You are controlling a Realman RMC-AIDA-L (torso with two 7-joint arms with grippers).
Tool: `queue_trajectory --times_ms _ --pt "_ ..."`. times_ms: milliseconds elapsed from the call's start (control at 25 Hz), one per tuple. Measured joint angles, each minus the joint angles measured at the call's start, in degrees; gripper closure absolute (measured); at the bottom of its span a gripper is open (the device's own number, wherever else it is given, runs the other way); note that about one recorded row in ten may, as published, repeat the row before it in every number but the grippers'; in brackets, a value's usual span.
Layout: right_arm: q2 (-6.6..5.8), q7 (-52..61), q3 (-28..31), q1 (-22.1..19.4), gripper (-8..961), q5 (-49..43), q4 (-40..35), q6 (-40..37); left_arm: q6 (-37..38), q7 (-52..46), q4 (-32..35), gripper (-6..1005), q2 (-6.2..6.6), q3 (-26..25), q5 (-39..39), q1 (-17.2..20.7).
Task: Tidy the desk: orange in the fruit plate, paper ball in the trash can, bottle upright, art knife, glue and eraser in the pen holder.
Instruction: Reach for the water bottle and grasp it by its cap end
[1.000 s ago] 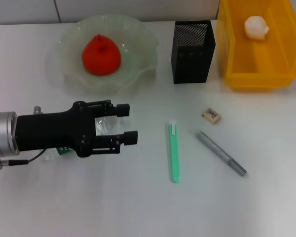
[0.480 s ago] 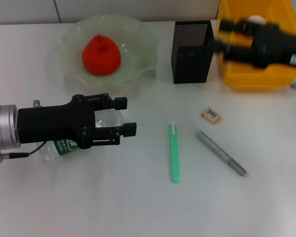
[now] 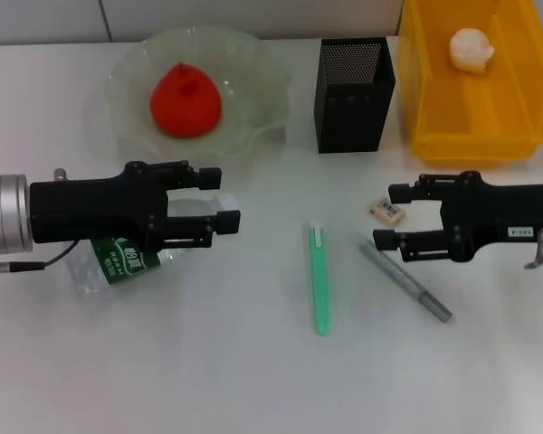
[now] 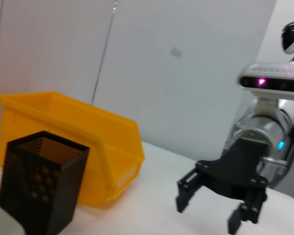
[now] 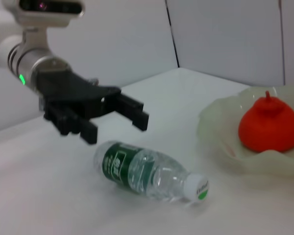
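Observation:
The orange (image 3: 185, 99) sits in the fruit plate (image 3: 127, 72). The paper ball (image 3: 471, 47) lies in the yellow trash can (image 3: 471, 136). The bottle (image 3: 118, 259) lies on its side, cap toward the middle of the desk. My left gripper (image 3: 219, 199) hangs open over its neck, apart from it in the right wrist view, where the bottle (image 5: 147, 171) rests below that gripper (image 5: 117, 125). My right gripper (image 3: 391, 217) is open, one finger on either side of the eraser (image 3: 386, 211). The green art knife (image 3: 319, 278) and grey glue stick (image 3: 405, 280) lie flat. The black pen holder (image 3: 353, 81) stands upright.
The pen holder (image 4: 41, 183) stands close beside the yellow bin (image 4: 78, 142), with the right gripper (image 4: 220, 208) farther off. The plate (image 5: 220, 132) with the orange (image 5: 269, 127) is just behind the bottle. Bare white desk spreads along the front.
The right arm swung from over the yellow bin down to the eraser. The left gripper drew back a little toward the left, uncovering more of the bottle's green label.

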Motion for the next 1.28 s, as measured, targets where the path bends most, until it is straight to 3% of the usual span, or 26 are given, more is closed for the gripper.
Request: queue_trajectory --times_ms 320,360,480,560,600,720,760,920,960,1080,1160,1280 --pt "0.22 -3.32 -0.02 -0.87 182 -0.54 -1.37 2.17 -2.36 -2.92 3.73 259 -0.05 0.08 1.71 -2.92" --pt "0.22 -3.57 -0.05 -0.88 182 -0.4 -1.67 2.59 -3.16 -7.43 7.78 259 -0.34 0.29 4.55 -4.73" --pt "0.22 -3.64 0.09 -0.87 182 -0.33 -1.78 2.66 -3.5 -11.86 11.8 259 -0.55 0.97 8.69 -6.87" --pt "0.22 -3.63 0.23 -0.81 182 -0.33 -1.78 2.66 -3.58 -19.9 18.2 259 -1.36 3.59 16.95 -10.62" --pt "0.22 -3.63 0.23 -0.81 182 -0.33 -1.78 2.66 -3.58 -19.9 18.2 259 -1.36 3.59 16.95 -10.62" --pt "0.21 -3.4 0.35 -0.72 183 -0.32 -1.71 2.65 -3.76 -26.35 23.72 260 -2.55 8.16 24.13 -13.06" --pt "0.21 -3.27 0.42 -0.67 183 -0.23 -1.7 2.62 -4.91 -30.82 25.17 260 -2.92 12.42 27.99 -14.54" --pt "0.21 -3.18 0.43 -0.7 183 0.05 -1.67 2.6 -7.01 -36.23 25.4 261 -3.08 18.16 31.56 -16.08" --pt "0.21 -3.14 0.42 -0.7 183 0.11 -1.67 2.58 -9.16 -40.53 24.99 261 -3.22 23.39 34.06 -17.12" --pt "0.21 -3.1 0.42 -0.65 183 0.15 -1.7 2.58 -10.95 -43.07 24.46 262 -3.36 27.41 34.88 -17.57" --pt "0.21 -3.03 0.43 -0.59 182 0.18 -1.73 2.61 -15.03 -46.6 23.41 263 -3.58 32.81 35.3 -17.78" --pt "0.2 -2.79 0.43 -0.53 182 0.22 -1.73 2.61 -16.93 -47.15 21.86 264 -3.58 34.08 35.4 -18.02"
